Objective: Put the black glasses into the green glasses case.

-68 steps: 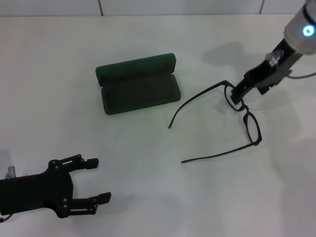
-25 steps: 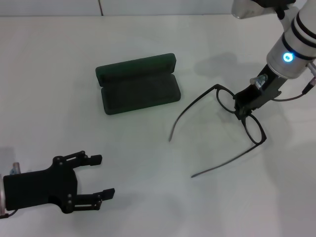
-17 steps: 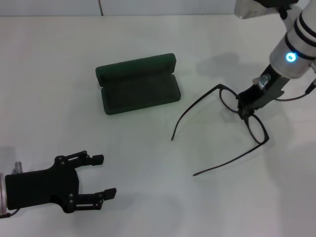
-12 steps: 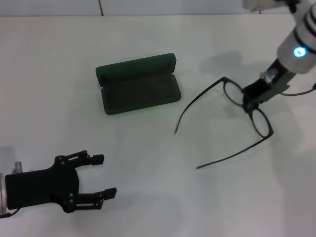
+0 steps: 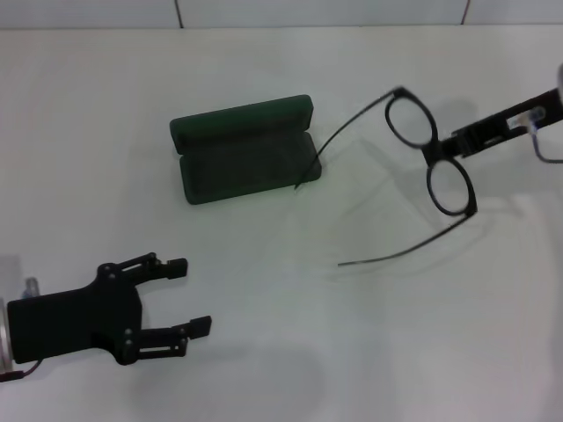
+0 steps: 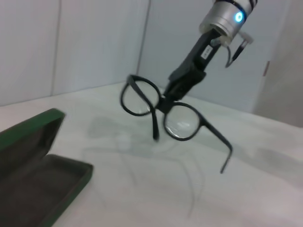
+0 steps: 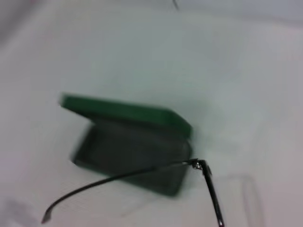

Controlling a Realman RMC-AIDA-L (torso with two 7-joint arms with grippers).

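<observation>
- Setting: plain white tabletop (image 5: 264,352) with pale wall panels behind it, seen in the left wrist view.
- Green glasses case (image 5: 244,149): dark green hard shell, lying open on the table left of centre, lid tilted back, dark lining exposed and nothing inside.
- Black glasses (image 5: 431,163): thin black frame, two oval clear lenses, both slender temple arms unfolded. Held clear of the table, right of the case; their shadow falls on the surface below. In the head view one temple tip appears over the case's near right corner.
- Right gripper (image 5: 466,139): narrow dark fingers closed on the bridge between the lenses, reaching in from the right edge.
- Left gripper (image 5: 176,294): low at the near left, fingers spread, holding nothing, well apart from the case.
- Step in hand: carrying the lifted glasses toward the case.
- Next move, as judged: bring the frame over the lined tray, line its width up with the tray's length, then lower; the spread temples look likely to catch the rim or overhang unless folded.
</observation>
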